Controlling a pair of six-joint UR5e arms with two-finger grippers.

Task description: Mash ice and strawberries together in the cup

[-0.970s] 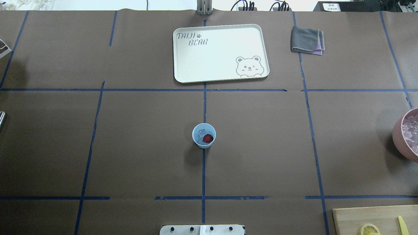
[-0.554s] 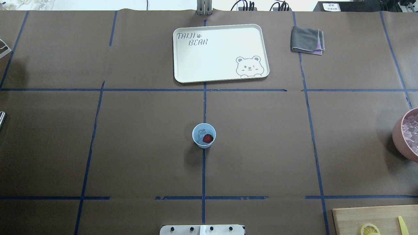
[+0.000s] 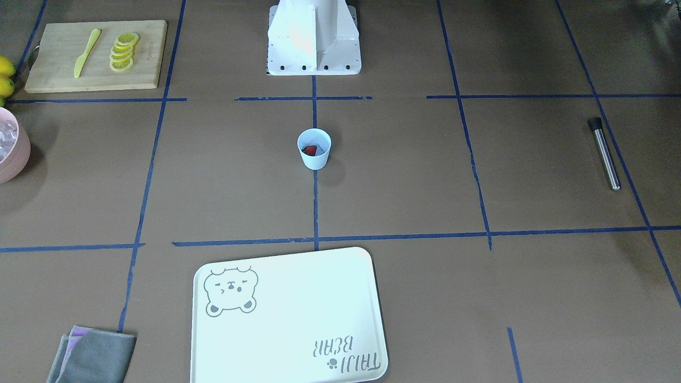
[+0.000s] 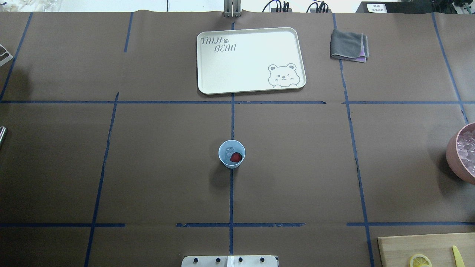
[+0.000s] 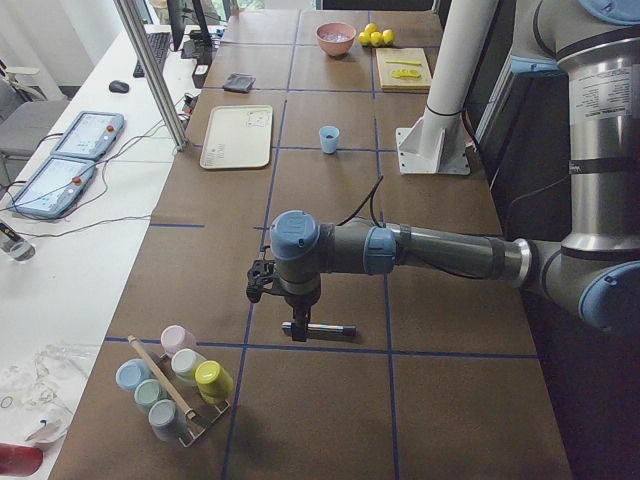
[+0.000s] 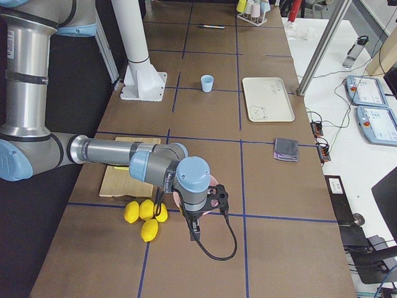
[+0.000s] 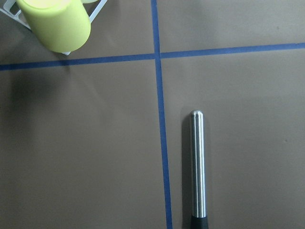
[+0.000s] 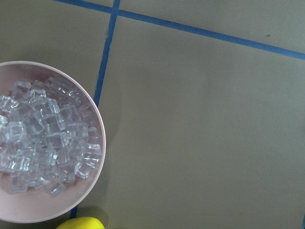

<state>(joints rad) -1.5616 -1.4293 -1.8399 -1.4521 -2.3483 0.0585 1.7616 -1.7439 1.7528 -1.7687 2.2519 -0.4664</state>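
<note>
Brown paper point(image 4: 297, 167) taped in blue covers the table. Left gripper point(image 5: 298, 328) hangs above the steel muddler point(image 7: 198, 167) and right gripper point(image 6: 195, 234) above the pink bowl point(image 8: 97, 157); I cannot tell either's opening. Far off at centre, the cup point(image 4: 231, 154) holds an ice cube point(image 4: 229, 150) at 11 o'clock and a strawberry point(image 4: 236, 157) at 4 o'clock.

Matt paper table cover point(image 4: 148, 167), smooth plastic cup point(image 3: 314, 160), shiny metal rod point(image 7: 198, 162), wooden board point(image 3: 53, 69)

The cup point(image 4: 231, 154) is a light-blue tapered tumbler, standing upright and uncovered at the centre of the table point(image 4: 297, 167). It contains one red strawberry point(image 4: 236, 157), an intact lump, just beside a clear ice point(image 4: 229, 150) cube.
</note>
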